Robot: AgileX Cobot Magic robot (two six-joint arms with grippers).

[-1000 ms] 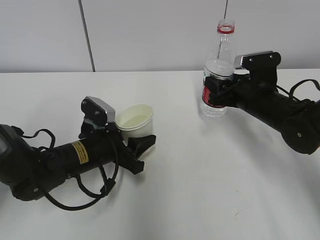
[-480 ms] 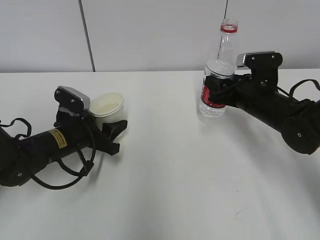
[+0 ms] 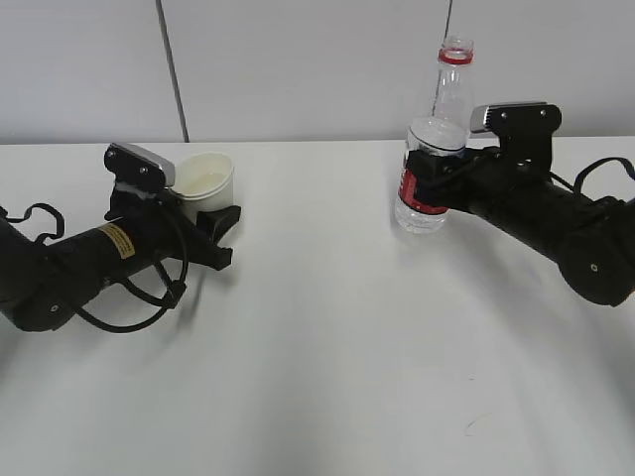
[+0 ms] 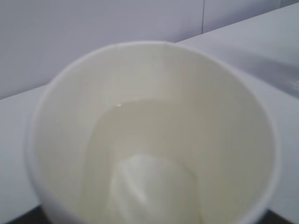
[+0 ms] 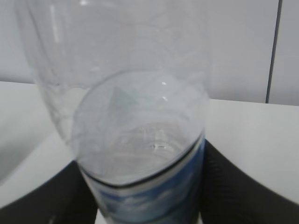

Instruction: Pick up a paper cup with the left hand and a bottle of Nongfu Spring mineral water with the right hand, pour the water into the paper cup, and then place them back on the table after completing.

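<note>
left hand lies low on the white table and its black fingers hug the paper cup from both sides. up close, the cup is tipped a bit and some water sits at its bottom. far off on the other side, the right hand squeezes the clear bottle around its red label. the bottle has no cap and stands up, a little tilted.

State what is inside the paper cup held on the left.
The paper cup holds a shallow pool of clear water over its pale bottom. Its outer base and the left pincer gripping it are hidden in the wrist view.
</note>
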